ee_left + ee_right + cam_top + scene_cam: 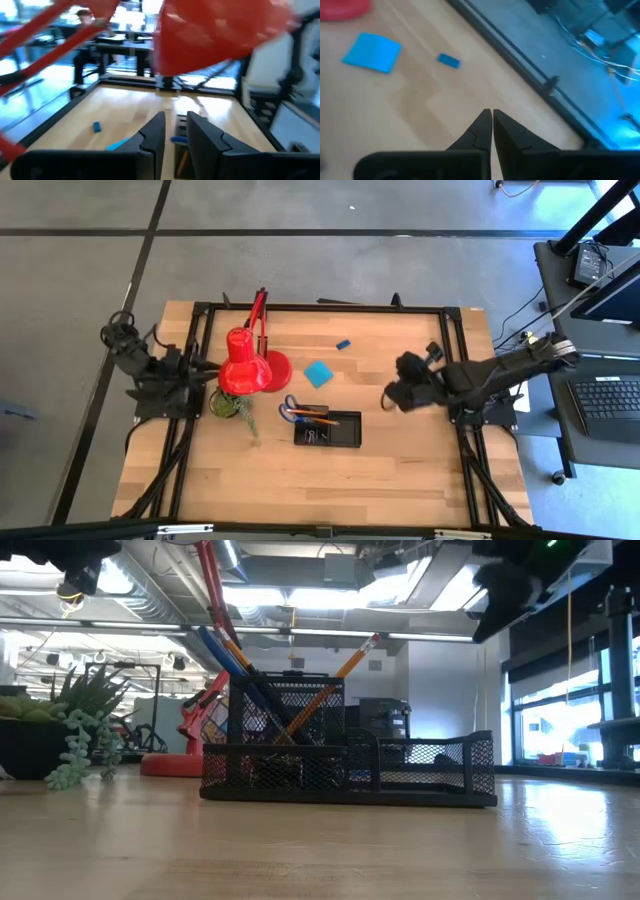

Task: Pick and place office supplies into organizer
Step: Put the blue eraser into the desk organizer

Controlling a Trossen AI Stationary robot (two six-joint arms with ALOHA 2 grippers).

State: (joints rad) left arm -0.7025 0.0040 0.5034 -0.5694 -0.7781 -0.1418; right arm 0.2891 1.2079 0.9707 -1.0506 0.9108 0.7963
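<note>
Organizer [328, 430] at table centre, near side, already holding scissors [291, 408], pencils [313, 416] and pens in its left cup (seen standing upright in the low view). Note pad [319, 374] and eraser [343, 344] lie loose on the wood farther back, well apart from the tray. Right gripper [390, 396] hangs above the table to the right of the organizer, fingers together and empty. Left gripper [175, 132] sits at the table's left edge behind the lamp [243, 365], fingers slightly apart, holding nothing. Step in hand, as judged: between picks. The next move likely calls for opening the right fingers and reaching far-left to the pad or eraser.
</note>
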